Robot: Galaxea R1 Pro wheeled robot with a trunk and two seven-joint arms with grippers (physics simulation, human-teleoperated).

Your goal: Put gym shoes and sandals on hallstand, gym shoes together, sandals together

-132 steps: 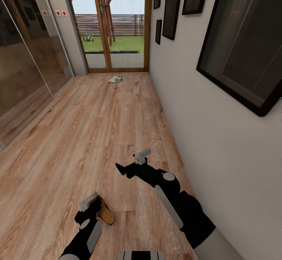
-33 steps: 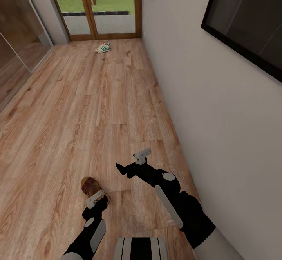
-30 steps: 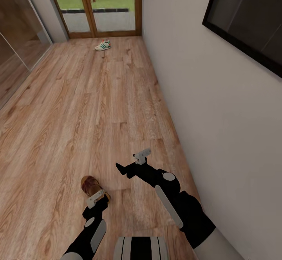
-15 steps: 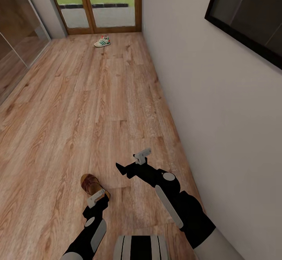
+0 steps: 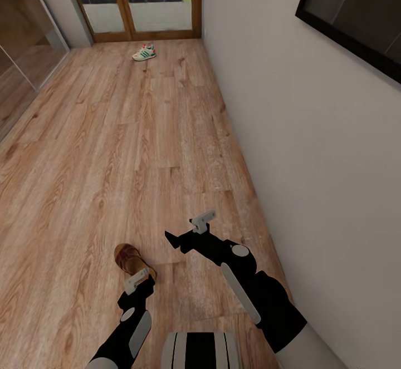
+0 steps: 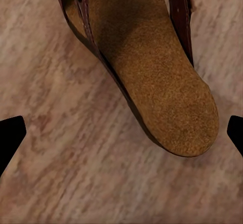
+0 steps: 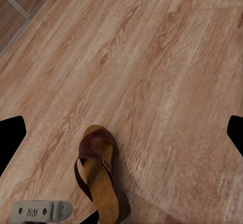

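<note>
Though flat on the floor [image 5: 100,152], sandal [image 5: 129,259] toe away from robot, beneath spread-open left tool [image 5: 146,278].

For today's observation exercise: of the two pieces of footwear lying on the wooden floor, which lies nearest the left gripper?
The brown leather sandal, directly at the left gripper; the white green-striped sneaker lies far off by the door.

My left gripper [image 5: 139,278] covering the sandal [image 5: 129,259] heel, sandal toe cut off in my left wrist view, far gym shoe [image 5: 144,52] too small for detail
</note>
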